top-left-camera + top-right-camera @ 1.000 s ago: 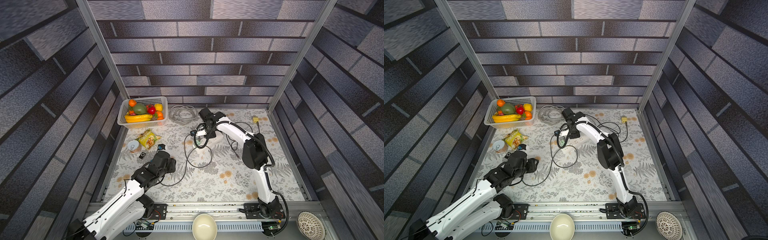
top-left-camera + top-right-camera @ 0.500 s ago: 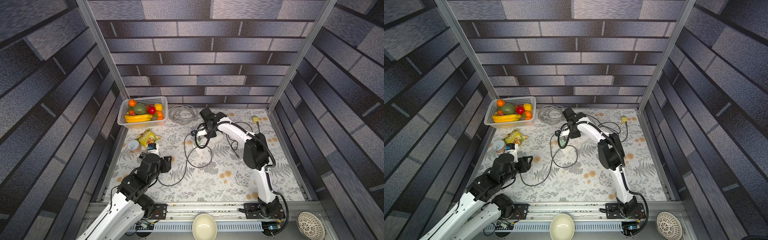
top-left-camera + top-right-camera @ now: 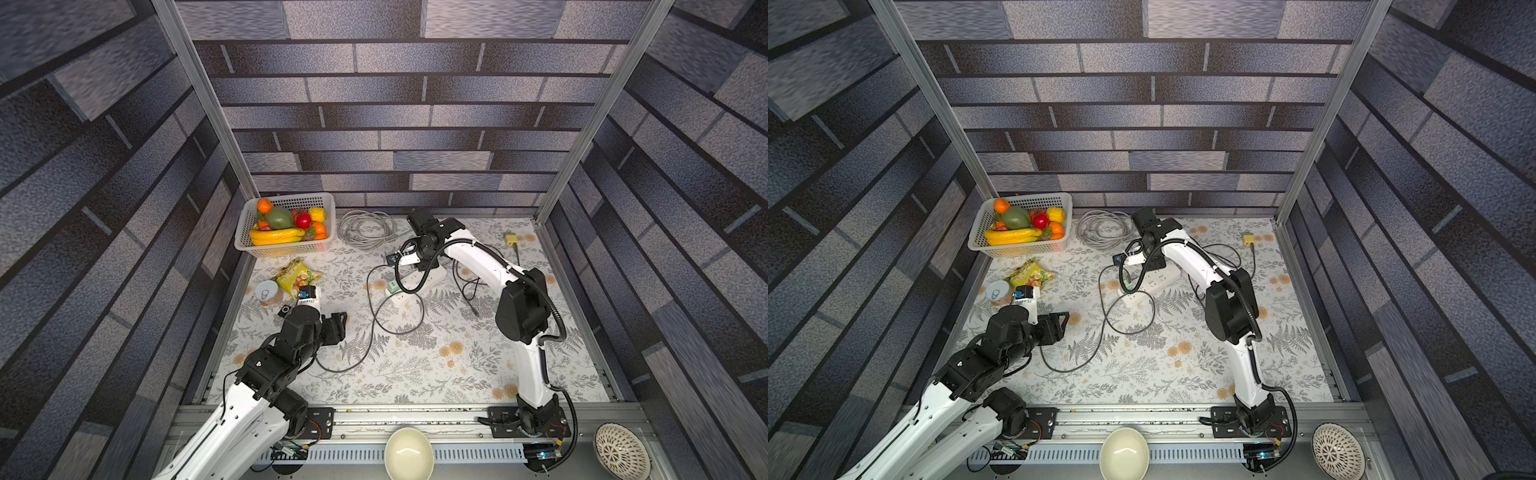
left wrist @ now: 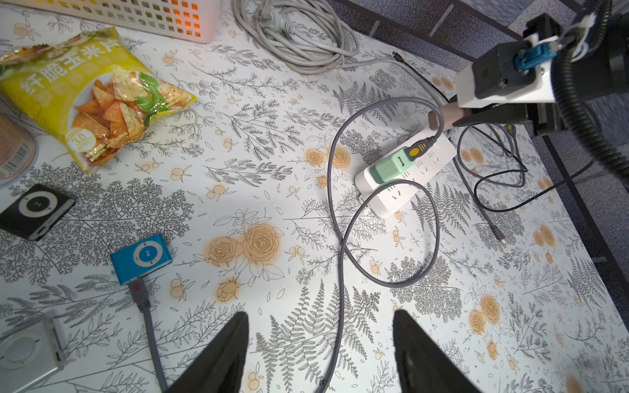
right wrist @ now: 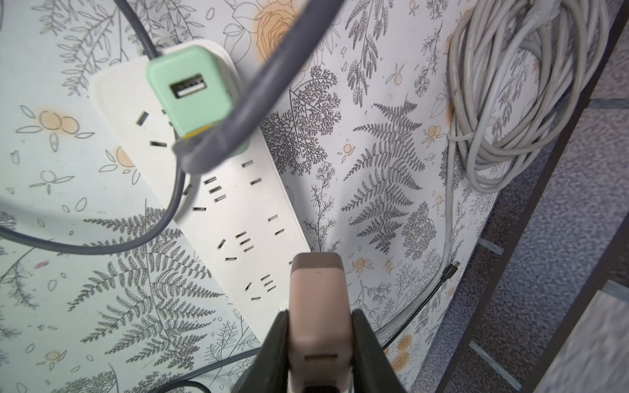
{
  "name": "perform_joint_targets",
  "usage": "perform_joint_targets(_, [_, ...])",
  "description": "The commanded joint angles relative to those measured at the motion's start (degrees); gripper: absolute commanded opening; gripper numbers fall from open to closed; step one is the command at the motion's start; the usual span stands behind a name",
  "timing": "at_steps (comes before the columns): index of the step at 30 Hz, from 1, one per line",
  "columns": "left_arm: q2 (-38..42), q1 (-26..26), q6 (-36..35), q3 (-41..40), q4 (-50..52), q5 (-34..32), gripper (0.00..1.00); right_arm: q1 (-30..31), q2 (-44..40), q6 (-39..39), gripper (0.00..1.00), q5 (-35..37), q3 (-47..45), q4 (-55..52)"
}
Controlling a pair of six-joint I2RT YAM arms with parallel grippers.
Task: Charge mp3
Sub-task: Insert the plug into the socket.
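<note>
Grey cable (image 5: 272,68) — blurred near lens

Three square clip-on players: a black mp3 player (image 4: 35,211), a blue mp3 player (image 4: 141,257) and a silver mp3 player (image 4: 29,343). Two USB chargers: a mint-green charger block (image 4: 389,166) and a dusty-pink charger block (image 5: 318,299). One white power strip (image 5: 258,217). Several USB cables (image 5: 269,78), one coiled pale-grey cord (image 5: 466,102). One white plastic fruit basket (image 3: 286,249), one yellow crisp bag (image 4: 92,92), one tin can (image 3: 267,291). Two bowls: a cream bowl (image 3: 409,453), a white lattice bowl (image 3: 621,451).
</note>
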State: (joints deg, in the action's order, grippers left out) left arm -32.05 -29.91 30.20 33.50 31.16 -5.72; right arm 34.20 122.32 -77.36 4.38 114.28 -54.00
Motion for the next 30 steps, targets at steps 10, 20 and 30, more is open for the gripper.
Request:
perform_joint_targets(10, [2.0, 0.4, -5.7, 1.0, -1.5, 3.9, 0.78, -1.4, 1.1, -5.8, 0.0, -8.2, 5.5, -10.5])
perform_joint_targets(20, [1.9, 0.3, -6.0, 0.7, -2.6, 4.7, 0.79, -1.2, 2.4, -6.4, 0.0, -7.9, 4.4, -11.0])
perform_joint_targets(30, [2.3, 0.3, -6.1, 0.7, -2.4, 4.6, 0.8, -0.9, 2.2, -7.1, 0.0, -6.5, 0.0, -9.3])
